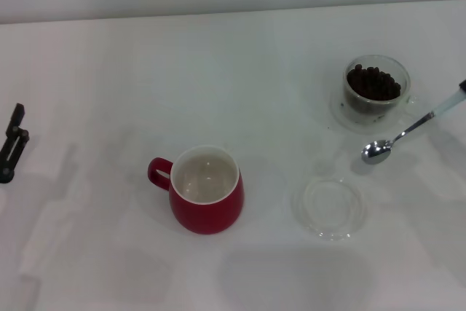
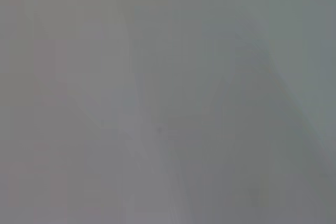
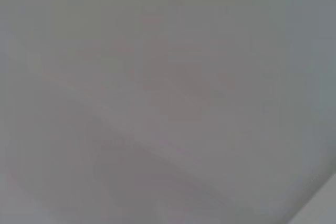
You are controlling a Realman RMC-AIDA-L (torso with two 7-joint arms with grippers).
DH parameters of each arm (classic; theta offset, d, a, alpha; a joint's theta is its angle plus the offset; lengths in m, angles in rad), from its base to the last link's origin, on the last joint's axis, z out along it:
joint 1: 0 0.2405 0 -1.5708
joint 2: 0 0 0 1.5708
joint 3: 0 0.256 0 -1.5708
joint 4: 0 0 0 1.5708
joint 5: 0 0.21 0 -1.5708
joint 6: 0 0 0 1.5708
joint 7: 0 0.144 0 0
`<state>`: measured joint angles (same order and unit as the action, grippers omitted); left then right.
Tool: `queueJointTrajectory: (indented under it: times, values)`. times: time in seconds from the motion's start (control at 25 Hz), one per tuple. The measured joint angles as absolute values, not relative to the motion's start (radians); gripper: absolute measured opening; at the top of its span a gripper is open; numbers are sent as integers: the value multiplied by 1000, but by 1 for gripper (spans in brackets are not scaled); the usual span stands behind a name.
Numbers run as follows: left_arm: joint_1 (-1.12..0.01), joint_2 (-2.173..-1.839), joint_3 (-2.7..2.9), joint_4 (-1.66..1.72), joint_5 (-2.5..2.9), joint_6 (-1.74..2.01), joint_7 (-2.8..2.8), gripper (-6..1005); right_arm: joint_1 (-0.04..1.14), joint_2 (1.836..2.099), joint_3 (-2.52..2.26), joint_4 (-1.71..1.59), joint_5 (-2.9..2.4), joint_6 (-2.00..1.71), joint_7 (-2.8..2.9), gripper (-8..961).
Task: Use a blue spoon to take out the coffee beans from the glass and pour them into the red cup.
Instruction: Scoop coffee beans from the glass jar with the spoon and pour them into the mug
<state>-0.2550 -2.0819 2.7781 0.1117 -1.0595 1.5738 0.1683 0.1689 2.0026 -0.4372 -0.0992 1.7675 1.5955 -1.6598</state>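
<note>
Now blue spoon [image 1: 408, 133] at R gripper [image 1: 461, 87].

What you have on the table [image 1: 109, 71]

One red cup [image 1: 207, 191], one glass [image 1: 376, 89] heaped with coffee beans [image 1: 373, 82], one blue spoon [image 1: 408, 133], one clear dish [image 1: 329, 207].

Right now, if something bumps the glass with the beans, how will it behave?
The glass is clear and thin-looking, so probably fragile. It stands on a clear saucer, so a push may slide it across that smooth surface rather than the table. The coffee beans are heaped near its rim, so a tilt would likely spill some. The blue spoon hangs close beside it.
</note>
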Motion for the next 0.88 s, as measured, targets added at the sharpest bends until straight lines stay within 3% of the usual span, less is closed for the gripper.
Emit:
queueJointTrajectory:
  times: [0.88]
  values:
    - [-234, -2086, 2778, 162, -1126, 1561, 168, 682, 305, 1961, -446, -213, 1767, 1494, -1643, 157]
